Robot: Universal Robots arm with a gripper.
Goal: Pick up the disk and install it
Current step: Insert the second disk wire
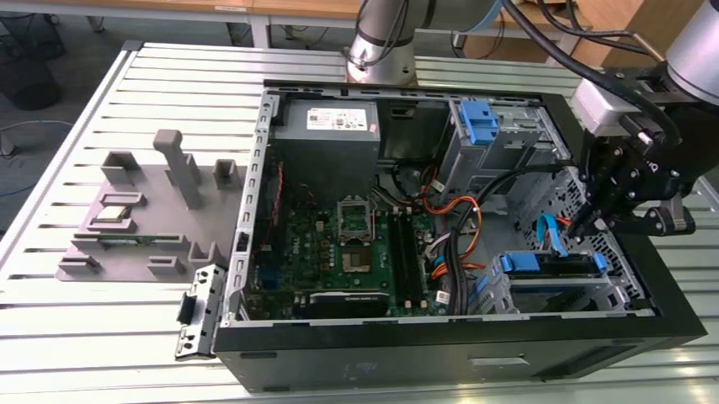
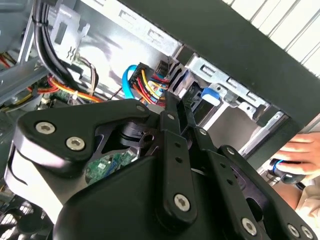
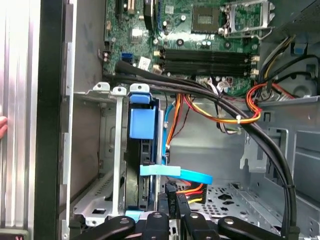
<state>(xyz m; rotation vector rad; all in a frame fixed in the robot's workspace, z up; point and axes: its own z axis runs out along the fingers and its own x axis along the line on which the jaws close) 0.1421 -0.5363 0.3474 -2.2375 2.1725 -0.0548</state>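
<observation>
We've got the black gripper (image 2: 175, 107) up close, its fingers pressed together, tips right by the orange, yellow and blue cables (image 2: 145, 82) inside the computer case (image 2: 235, 45). A person's hand (image 2: 300, 155) sits just outside the case wall, holding something blue.

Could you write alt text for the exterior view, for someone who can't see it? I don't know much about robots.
A robot arm's black gripper hangs inside an open computer case lying on a slatted metal table, just above the disk with blue side rails sitting in a drive cage. To the exterior view's left, a grey fixture stands on the table.
</observation>
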